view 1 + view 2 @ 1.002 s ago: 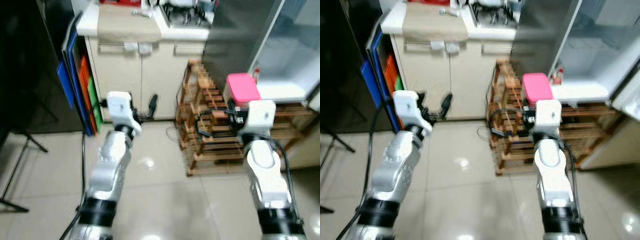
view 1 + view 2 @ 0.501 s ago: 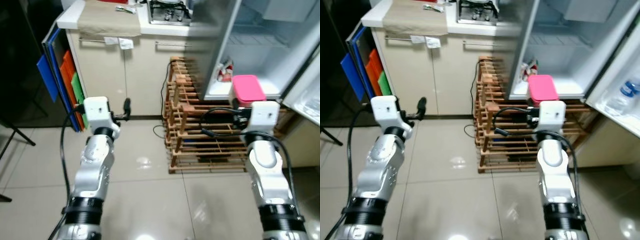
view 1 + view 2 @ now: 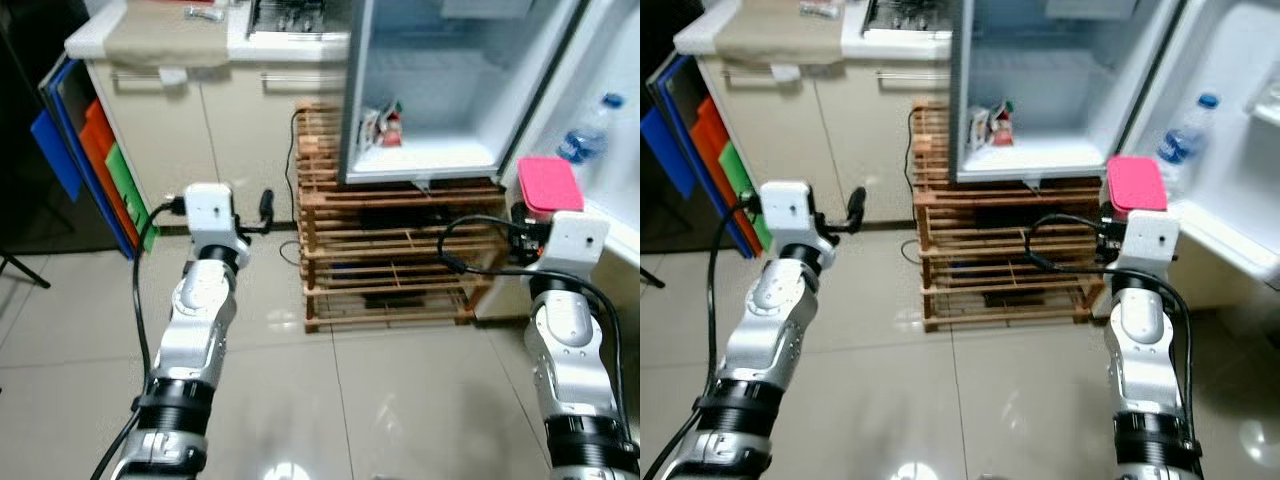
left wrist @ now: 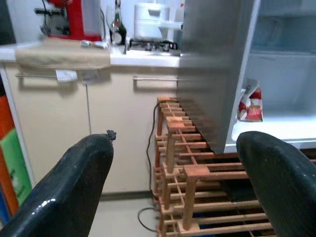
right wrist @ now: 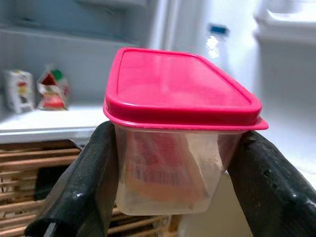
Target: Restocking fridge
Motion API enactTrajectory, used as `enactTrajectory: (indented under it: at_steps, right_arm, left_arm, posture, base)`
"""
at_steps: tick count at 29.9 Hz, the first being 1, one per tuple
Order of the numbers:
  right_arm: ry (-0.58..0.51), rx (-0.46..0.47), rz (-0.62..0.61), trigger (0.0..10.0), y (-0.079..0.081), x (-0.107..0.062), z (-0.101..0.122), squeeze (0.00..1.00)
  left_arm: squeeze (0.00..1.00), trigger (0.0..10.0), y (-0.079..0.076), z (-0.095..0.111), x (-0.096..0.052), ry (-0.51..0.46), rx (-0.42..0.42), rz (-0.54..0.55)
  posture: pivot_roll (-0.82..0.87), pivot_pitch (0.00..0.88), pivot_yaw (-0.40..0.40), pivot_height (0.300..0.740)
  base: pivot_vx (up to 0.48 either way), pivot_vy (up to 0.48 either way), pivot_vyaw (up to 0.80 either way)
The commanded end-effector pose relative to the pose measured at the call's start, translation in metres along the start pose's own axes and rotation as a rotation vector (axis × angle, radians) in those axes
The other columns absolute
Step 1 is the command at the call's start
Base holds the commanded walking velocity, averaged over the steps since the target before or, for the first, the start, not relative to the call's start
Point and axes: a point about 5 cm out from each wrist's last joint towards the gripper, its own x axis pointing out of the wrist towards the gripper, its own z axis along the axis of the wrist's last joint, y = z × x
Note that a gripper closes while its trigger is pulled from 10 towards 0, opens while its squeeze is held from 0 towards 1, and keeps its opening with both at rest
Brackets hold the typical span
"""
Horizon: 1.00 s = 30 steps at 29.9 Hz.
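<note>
At three o'clock, right end effector (image 5: 173, 173) pinches a clear plastic pink-lidded container (image 5: 180, 128) by its stiff, likely slippery sidewalls; left end effector (image 4: 173, 182) spread, empty.

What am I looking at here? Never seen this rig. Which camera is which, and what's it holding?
It is a walking humanoid robot with two silver arms, each ending in a hand of two long black fingers. The two wide pictures come from a stereo camera on its head, looking down at its own arms. The other two are wrist cameras looking along each hand's fingers.

The right hand is shut on a clear container with a pink lid. The left hand is open and holds nothing.

Ahead stands an open fridge on a wooden rack. A few small packages sit on its shelf, and a water bottle is in the door.
</note>
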Motion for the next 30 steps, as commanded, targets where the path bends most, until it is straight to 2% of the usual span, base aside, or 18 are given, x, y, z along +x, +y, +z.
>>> enactTrajectory:
  at_steps: [1,6,8,18,30]
  right_arm:
    - [-0.013,0.001,-0.038,10.0,-0.011,0.000,0.001,0.00]
    - [-0.011,-0.017,-0.022,10.0,-0.015,-0.001,0.001,0.00]
    - [-0.012,-0.015,0.001,10.0,-0.010,-0.001,0.001,0.00]
    - [-0.014,0.004,0.002,10.0,-0.006,-0.002,0.001,0.00]
    - [-0.023,0.010,0.041,10.0,0.003,0.001,0.004,0.00]
  left_arm:
    - [0.00,10.0,-0.007,0.005,0.002,-0.019,-0.014,-0.027]
    - [0.00,10.0,-0.010,0.002,0.003,-0.010,-0.035,-0.032]
    - [0.00,10.0,-0.016,0.003,0.005,-0.007,-0.083,-0.067]
    - [0.00,10.0,-0.019,0.005,0.006,-0.017,-0.043,-0.081]
    - [0.00,10.0,-0.023,0.007,0.007,-0.032,-0.047,-0.090]
  posture:
    - [-0.14,0.000,0.036,0.740]
    - [-0.15,0.000,0.039,0.740]
    - [-0.15,0.000,0.042,0.740]
    - [-0.15,0.000,0.045,0.740]
    - [-0.15,0.000,0.038,0.740]
  base:
    - [0.480,0.000,0.00]
    - [0.480,0.000,0.00]
    - [0.480,0.000,0.00]
    - [0.475,0.000,0.00]
    - [0.480,0.000,0.00]
